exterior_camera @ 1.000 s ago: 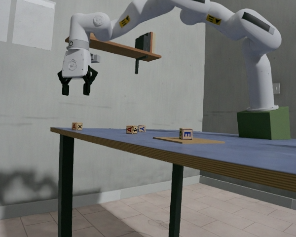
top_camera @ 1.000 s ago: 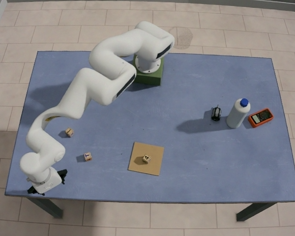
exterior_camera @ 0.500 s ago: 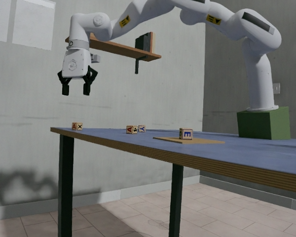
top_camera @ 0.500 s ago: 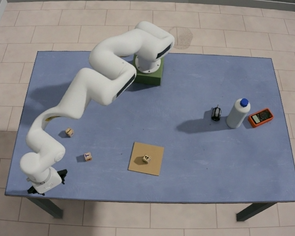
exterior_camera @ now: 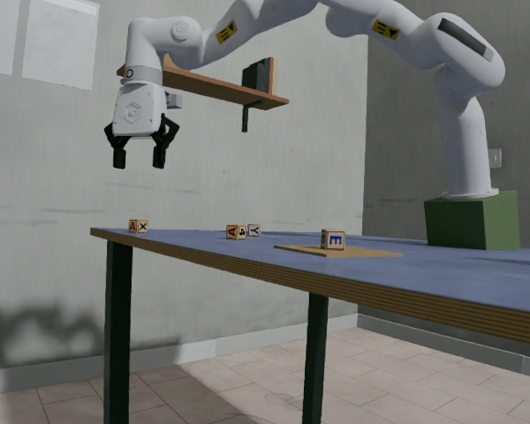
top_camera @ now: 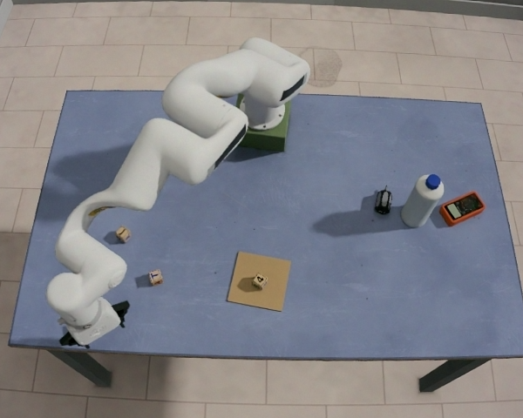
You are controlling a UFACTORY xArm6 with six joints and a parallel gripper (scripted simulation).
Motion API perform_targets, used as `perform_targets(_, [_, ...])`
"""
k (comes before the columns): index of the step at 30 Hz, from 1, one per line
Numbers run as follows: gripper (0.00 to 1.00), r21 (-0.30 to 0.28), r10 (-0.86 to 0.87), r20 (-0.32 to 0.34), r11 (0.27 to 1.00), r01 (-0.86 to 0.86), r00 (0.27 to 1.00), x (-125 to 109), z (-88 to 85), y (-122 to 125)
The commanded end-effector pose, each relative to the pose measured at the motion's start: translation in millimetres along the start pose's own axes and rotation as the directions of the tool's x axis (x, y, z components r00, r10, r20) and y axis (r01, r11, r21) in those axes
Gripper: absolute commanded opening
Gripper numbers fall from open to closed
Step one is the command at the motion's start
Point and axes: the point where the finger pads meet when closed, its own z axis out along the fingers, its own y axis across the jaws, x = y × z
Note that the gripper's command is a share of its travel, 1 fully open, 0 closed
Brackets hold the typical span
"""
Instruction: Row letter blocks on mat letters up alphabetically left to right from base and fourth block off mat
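Note:
A tan mat [top_camera: 259, 280] lies near the table's front middle. A block [top_camera: 259, 280] with a 4 on top stands on it; the side view shows an E on its side [exterior_camera: 333, 238]. A block with a blue T on top [top_camera: 155, 277] lies left of the mat. Another block [top_camera: 123, 233] lies further left and back; its top mark is too small to read. A fourth block [exterior_camera: 138, 225], with A and X on its sides, sits at the front left corner and is hidden in the top view. My gripper [top_camera: 93, 326] [exterior_camera: 138, 158] is open and empty, high above that corner block.
A white bottle [top_camera: 422, 200], a small black object [top_camera: 383, 201] and an orange multimeter [top_camera: 462, 207] stand at the right. The arm's green pedestal [top_camera: 264, 130] is at the back middle. A wall shelf [exterior_camera: 219, 87] hangs beyond the table's left end.

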Motion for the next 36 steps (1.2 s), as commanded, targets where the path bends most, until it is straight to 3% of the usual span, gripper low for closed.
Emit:
perform_targets(1, [1.00,0.011,-0.035,0.000,0.999,0.035,0.999,-27,-8.7,30])
perform_targets(9, [1.00,0.010,-0.091,-0.006,0.996,0.091,0.996,-57,-15.0,84])
perform_targets(11, [1.00,0.010,-0.091,-0.006,0.996,0.091,0.996,-57,-15.0,84])
perform_targets(12, [1.00,0.010,-0.111,-0.008,0.994,0.111,0.994,-66,-17.0,105])
perform_targets(20, [1.00,0.011,-0.169,-0.010,0.986,0.169,0.986,-82,-21.3,166])
perform_targets(26, [1.00,0.011,-0.218,-0.010,0.976,0.218,0.976,-87,-23.3,218])
perform_targets(28, [1.00,0.011,-0.218,-0.010,0.976,0.218,0.976,-87,-23.3,218])
perform_targets(29, [1.00,0.011,-0.241,-0.009,0.970,0.241,0.970,-87,-23.7,242])
perform_targets(36, [1.00,0.012,-0.297,-0.005,0.955,0.297,0.955,-81,-23.2,301])
